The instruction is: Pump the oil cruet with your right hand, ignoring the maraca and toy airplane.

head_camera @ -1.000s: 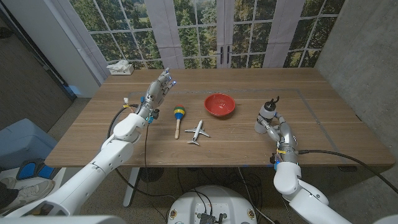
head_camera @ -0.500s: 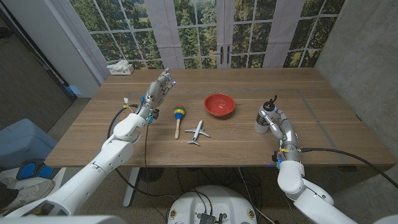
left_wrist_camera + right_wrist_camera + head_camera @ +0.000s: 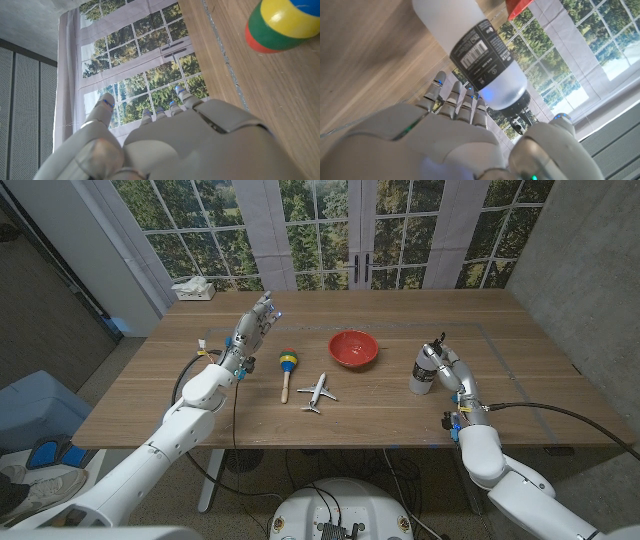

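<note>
White plastic, the oil cruet [image 3: 423, 370] stands upright on the counter's [image 3: 380, 405] right side, long axis vertical, black pump pointing up. Over the last second the right hand [image 3: 447, 371] has opened and moved up beside it, fingers apart, not gripping; pumping looks imminent. The left hand [image 3: 257, 318] hovers open.

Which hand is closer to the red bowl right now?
Right. The right hand is beside the bottle, just right of the bowl; the left hand is raised farther off, beyond the maraca.
</note>
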Tool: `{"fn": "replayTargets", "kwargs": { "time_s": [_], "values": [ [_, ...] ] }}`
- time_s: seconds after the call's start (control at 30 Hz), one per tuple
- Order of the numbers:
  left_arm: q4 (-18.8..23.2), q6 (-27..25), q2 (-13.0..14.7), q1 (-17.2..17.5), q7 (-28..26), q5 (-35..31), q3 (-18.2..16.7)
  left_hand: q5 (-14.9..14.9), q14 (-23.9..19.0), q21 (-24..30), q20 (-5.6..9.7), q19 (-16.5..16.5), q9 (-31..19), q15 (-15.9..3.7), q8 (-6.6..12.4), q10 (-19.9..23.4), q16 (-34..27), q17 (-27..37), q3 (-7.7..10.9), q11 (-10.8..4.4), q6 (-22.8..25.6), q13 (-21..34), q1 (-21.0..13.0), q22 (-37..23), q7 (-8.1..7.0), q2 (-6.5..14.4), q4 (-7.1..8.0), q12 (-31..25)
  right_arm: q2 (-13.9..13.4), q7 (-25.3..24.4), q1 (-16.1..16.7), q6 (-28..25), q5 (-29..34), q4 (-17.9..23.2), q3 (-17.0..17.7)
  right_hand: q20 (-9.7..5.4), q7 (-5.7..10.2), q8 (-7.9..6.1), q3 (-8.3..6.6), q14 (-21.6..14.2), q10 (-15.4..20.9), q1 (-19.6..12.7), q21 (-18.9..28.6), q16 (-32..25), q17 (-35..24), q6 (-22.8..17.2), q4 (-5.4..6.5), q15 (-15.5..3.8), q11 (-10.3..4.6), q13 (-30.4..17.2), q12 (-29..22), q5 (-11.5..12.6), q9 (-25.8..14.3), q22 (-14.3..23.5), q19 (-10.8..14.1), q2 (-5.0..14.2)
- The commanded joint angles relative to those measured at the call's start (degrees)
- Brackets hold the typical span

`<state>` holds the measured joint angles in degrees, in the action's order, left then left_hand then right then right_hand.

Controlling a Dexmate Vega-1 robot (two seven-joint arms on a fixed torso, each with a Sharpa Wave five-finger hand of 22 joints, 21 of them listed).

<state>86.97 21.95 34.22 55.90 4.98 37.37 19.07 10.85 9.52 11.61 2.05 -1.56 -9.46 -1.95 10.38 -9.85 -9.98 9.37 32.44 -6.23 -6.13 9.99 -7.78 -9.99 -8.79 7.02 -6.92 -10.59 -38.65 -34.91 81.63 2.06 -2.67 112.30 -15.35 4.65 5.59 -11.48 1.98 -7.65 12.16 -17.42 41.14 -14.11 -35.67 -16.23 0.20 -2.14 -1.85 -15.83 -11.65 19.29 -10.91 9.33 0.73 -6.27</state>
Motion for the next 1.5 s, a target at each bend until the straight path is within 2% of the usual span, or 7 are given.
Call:
{"fn": "replayTargets", "kwargs": {
  "time_s": [0.03, 0.17, 0.3, 0.5, 1.03, 1.23, 1.5],
  "values": [
    [0.4, 0.1, 0.2, 0.8, -0.6, 0.1, -0.3, -0.1, 3.4, -0.3, 1.47, -0.4, -0.3, -4.77, 0.02, -2.0, 0.0, 0.1, 0.01, 0.2, 0.0, 0.1, -0.2, -0.2, -0.26, 2.0, -0.33, -0.1, -1.2, 8.8, -2.0, 8.5, -7.3, -2.8, 2.6, -2.04, -0.79, -0.31, 0.52, 1.3, 0.3, 2.3, -1.7, 0.9, 1.0, -1.0, 1.56, -2.01, 0.17, 0.5, 0.0, 0.6, 0.0, 0.1, -1.0, 0.76],
    [0.4, 0.2, 0.1, 0.9, -0.6, 0.1, -0.4, -0.1, 3.4, -0.4, 1.51, -0.4, -0.3, -4.76, 0.02, -2.0, 0.0, 0.1, 0.02, 0.12, 0.0, 0.1, -0.2, -0.2, -0.29, 2.0, -0.35, -0.1, -0.8, 11.7, -2.9, 11.8, -10.3, -4.2, 3.2, -3.95, -1.95, -0.17, 0.72, 2.0, 0.5, 3.3, -2.8, 1.6, 2.1, -1.2, 2.36, -1.97, 0.35, 1.1, 0.0, 0.9, 0.1, 0.1, -1.2, 1.74],
    [0.7, 0.3, 0.2, 1.1, -0.7, 0.1, -0.4, -0.1, 3.4, -0.3, 1.52, -0.4, -0.3, -4.78, 0.02, -2.0, 0.0, 0.1, 0.02, 0.07, -0.1, 0.1, -0.2, -0.2, -0.25, 2.0, -0.37, -0.1, -0.7, 14.5, -3.8, 14.8, -12.9, -5.7, 3.9, -5.12, -2.17, -0.05, 0.69, 2.5, 0.7, 3.6, -3.4, 2.0, 2.9, -1.2, 2.74, -1.75, 0.39, 1.4, 0.0, 1.1, 0.1, 0.0, -1.1, 2.47],
    [2.1, 0.2, 0.7, 2.2, -1.4, -0.2, -0.7, -0.1, 3.5, -0.4, 1.57, -0.4, -0.3, -4.81, 0.0, -2.0, 0.0, 0.1, 0.01, 0.13, -0.2, 0.1, -0.2, -0.2, -0.14, 2.0, -0.4, -0.1, -0.9, 19.7, -5.6, 18.4, -17.6, -8.3, 4.7, -6.06, -2.24, 0.12, 0.59, 2.7, 0.9, 3.7, -3.7, 2.4, 3.9, -1.1, 3.02, -1.64, 0.36, 1.9, 0.0, 1.4, 0.2, 0.0, 0.6, 3.31],
    [7.4, 0.1, 2.2, 6.7, -4.9, -1.1, -2.2, -0.1, 3.6, -0.4, 1.85, -0.3, -0.3, -4.76, 0.0, -2.0, 0.0, 0.1, -0.04, 0.15, -0.3, 0.1, -0.3, -0.2, 0.05, 1.9, -0.45, -0.1, -1.2, 32.8, -10.3, 22.5, -31.3, -13.9, 5.9, -5.9, -3.4, 0.41, 0.51, 2.2, 1.2, 3.4, -4.4, 2.5, 5.7, -0.4, 3.03, -1.1, 0.67, 2.5, 0.0, 1.8, 0.3, 0.0, 2.9, 4.08],
    [9.9, -0.1, 2.7, 9.2, -7.1, -1.6, -3.1, -0.1, 3.6, -0.4, 1.97, -0.3, -0.3, -4.78, 0.01, -2.1, 0.0, 0.1, -0.07, 0.19, -0.3, 0.1, -0.2, -0.2, 0.11, 1.9, -0.47, -0.1, -0.7, 38.2, -13.2, 23.6, -36.1, -17.1, 5.8, -5.68, -3.45, 0.32, 0.5, 2.0, 1.3, 3.3, -4.6, 2.5, 6.2, -0.6, 2.97, -1.11, 0.83, 2.7, 0.0, 1.9, 0.3, 0.0, 3.3, 4.2],
    [13.1, -0.8, 2.9, 12.0, -10.6, -2.9, -4.0, -0.1, 3.7, -0.4, 2.2, -0.3, -0.3, -4.76, 0.07, -2.0, 0.0, 0.1, -0.14, 0.2, -0.2, 0.1, -0.2, -0.2, 0.38, 1.8, -0.5, -0.1, 0.5, 47.3, -18.8, 24.3, -43.5, -23.1, 5.7, -5.71, -3.44, 0.19, 0.46, 1.5, 1.9, 3.0, -4.9, 2.5, 6.9, -1.0, 2.87, -1.16, 1.16, 2.9, -0.1, 2.0, 0.3, 0.0, 4.4, 4.44]
  ]
}}
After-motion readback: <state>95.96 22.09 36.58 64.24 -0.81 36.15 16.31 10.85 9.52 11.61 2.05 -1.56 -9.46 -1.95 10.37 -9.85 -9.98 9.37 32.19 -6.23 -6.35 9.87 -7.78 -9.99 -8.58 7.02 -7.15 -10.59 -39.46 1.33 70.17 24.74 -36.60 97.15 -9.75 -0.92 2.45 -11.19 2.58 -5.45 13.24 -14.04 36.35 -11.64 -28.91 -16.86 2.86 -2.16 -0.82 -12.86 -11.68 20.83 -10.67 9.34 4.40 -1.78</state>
